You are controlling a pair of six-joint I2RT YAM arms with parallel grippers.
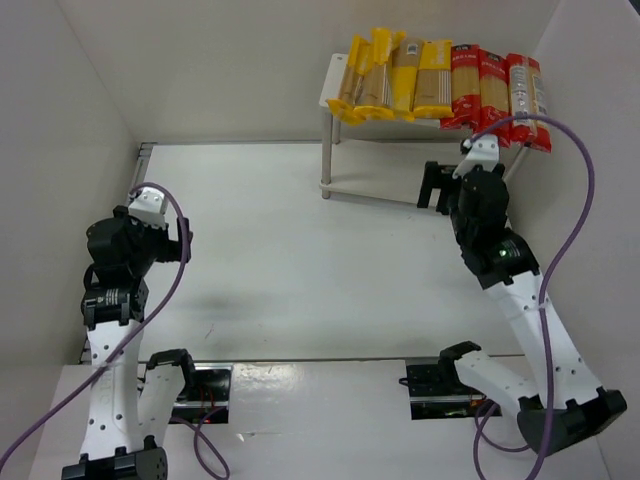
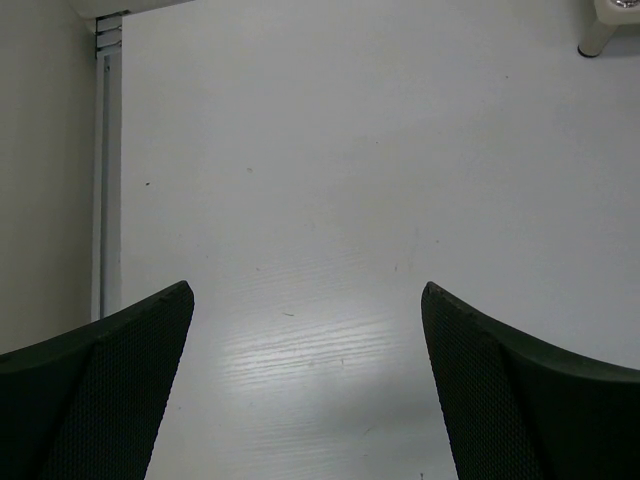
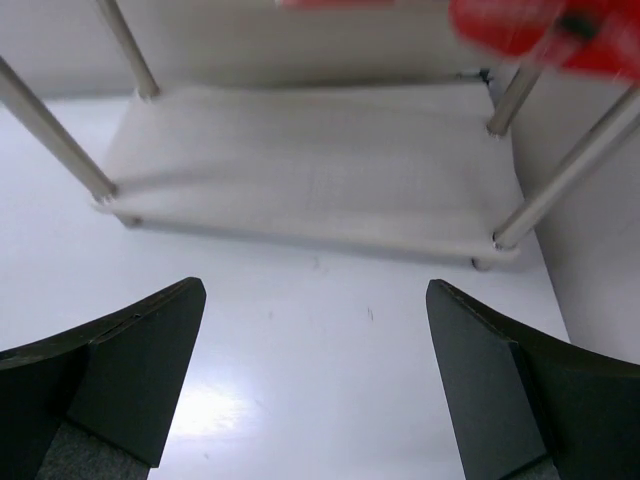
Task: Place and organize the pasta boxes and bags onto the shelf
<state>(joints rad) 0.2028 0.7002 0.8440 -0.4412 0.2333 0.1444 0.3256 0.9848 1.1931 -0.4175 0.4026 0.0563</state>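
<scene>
The white two-tier shelf (image 1: 332,88) stands at the back right. On its top board lie several yellow pasta packets (image 1: 395,78) on the left and three red ones (image 1: 495,88) on the right, side by side. My right gripper (image 1: 436,186) is open and empty, just in front of the shelf's right side. In the right wrist view its gripper (image 3: 315,320) faces the bare lower board (image 3: 310,170); a red packet end (image 3: 530,30) shows blurred above. My left gripper (image 1: 186,240) is open and empty at the far left; the left wrist view shows its gripper (image 2: 308,330) over the bare table.
White walls close in the table on the left, back and right. A metal strip (image 2: 108,170) runs along the left wall. One shelf foot (image 2: 598,35) shows at the top right of the left wrist view. A purple cable (image 1: 580,180) loops beside the right arm.
</scene>
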